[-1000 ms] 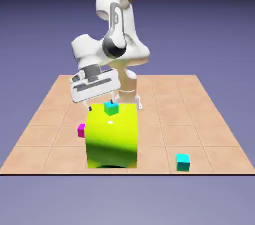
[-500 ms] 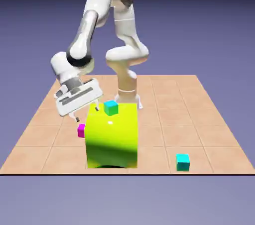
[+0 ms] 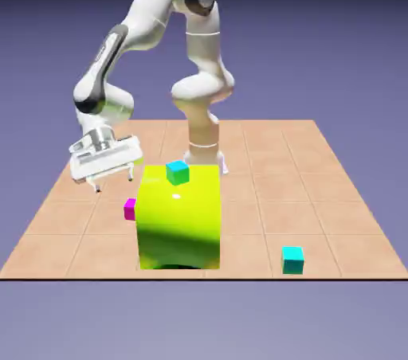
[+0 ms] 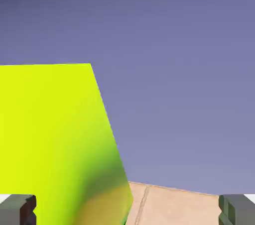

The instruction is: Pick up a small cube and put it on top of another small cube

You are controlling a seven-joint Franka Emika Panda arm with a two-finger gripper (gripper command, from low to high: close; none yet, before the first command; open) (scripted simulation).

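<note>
Exterior view: white two-finger end effector point(image 3: 114, 185) released, left of the huge yellow-green block point(image 3: 179, 219). Cyan-green cube point(image 3: 178, 173) on or behind the block's top, can't tell. Magenta cube point(image 3: 130, 209) just left of it, cyan cube point(image 3: 292, 260) right, on the tiled tan bench point(image 3: 255, 223). Small yellow cube not visible.

Hand view: block left, fingertips point(image 4: 233, 210) wide apart.

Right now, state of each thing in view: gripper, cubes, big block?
gripper: open, nothing between the fingertips, above the table
magenta cube: ungripped, partly hidden by the big block
green-and-cyan cube: ungripped, seen at the big block's top
cyan cube: ungripped, on the table, apart from the others
big yellow-green block: ungripped
table: bearing the cyan cube
</note>
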